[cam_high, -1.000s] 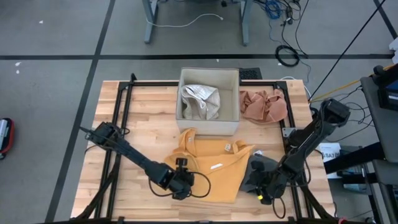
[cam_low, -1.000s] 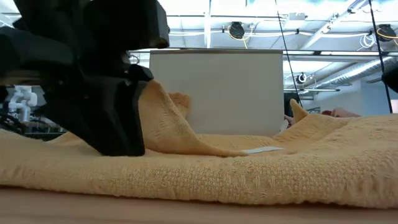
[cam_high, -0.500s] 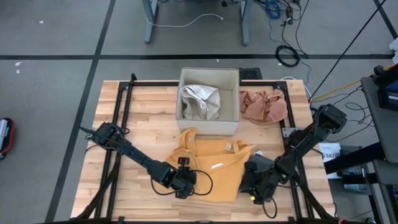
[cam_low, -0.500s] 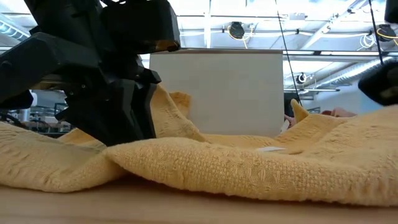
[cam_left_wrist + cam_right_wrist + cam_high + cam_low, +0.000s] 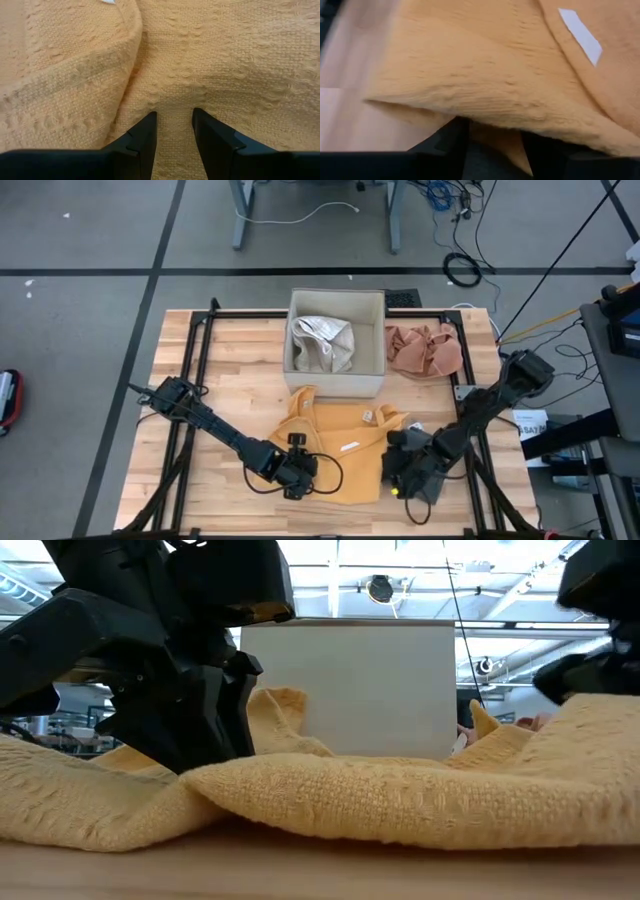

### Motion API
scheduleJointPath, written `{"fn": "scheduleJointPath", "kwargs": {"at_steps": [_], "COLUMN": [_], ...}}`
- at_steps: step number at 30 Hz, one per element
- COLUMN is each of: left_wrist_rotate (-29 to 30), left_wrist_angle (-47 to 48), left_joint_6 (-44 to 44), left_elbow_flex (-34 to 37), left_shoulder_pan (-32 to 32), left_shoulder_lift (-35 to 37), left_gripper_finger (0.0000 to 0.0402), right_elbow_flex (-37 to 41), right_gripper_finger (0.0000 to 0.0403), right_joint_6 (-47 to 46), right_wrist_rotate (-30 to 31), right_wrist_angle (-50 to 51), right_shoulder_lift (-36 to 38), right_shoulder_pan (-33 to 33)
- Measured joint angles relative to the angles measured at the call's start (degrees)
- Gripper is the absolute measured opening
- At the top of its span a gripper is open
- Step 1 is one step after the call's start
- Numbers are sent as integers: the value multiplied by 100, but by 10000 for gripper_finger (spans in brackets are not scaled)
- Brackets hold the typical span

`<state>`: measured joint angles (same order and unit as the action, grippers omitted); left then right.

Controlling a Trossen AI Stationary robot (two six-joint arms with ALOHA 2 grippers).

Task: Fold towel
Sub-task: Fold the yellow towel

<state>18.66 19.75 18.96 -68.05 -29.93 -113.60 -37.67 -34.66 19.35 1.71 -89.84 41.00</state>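
We look down on a wooden table [image 5: 240, 360] standing on a grey floor, with a white box [image 5: 336, 330] holding a pale cloth at its far middle, a pink cloth [image 5: 424, 348] beside it, and the orange towel [image 5: 335, 445] rumpled at the near middle. The left gripper [image 5: 300, 480] sits low at the towel's near left edge, fingers [image 5: 142, 142] part open beside a fold of fabric. The right gripper [image 5: 398, 475] is down at the near right edge, part open at the towel's raised edge.

High cam overhead, low cam table-level, wrist cams close, all share towel [image 5: 335, 448]
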Motion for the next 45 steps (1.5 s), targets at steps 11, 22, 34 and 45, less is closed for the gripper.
{"fn": "scheduleJointPath", "kwargs": {"at_steps": [11,22,34,45], "left_wrist_rotate": [-11,67,29,-14], "left_wrist_angle": [301,1173,1217,1224], "left_joint_6": [180,756,784,899], "left_elbow_flex": [-2,-4,2,6], "left_shoulder_pan": [-9,9,76,253], "left_shoulder_lift": [0,9,9,9], "left_gripper_finger": [137,137,137,137], "right_elbow_flex": [-2,-2,-2,0], "right_gripper_finger": [128,7,4,49], "right_joint_6": [740,1077,1136,239], "right_wrist_rotate": [-677,-752,-331,-333], "right_wrist_angle": [-1235,-978,-620,-578], "right_shoulder_lift": [-736,-352,482,50], "right_shoulder_pan": [-347,-16,858,1536]}}
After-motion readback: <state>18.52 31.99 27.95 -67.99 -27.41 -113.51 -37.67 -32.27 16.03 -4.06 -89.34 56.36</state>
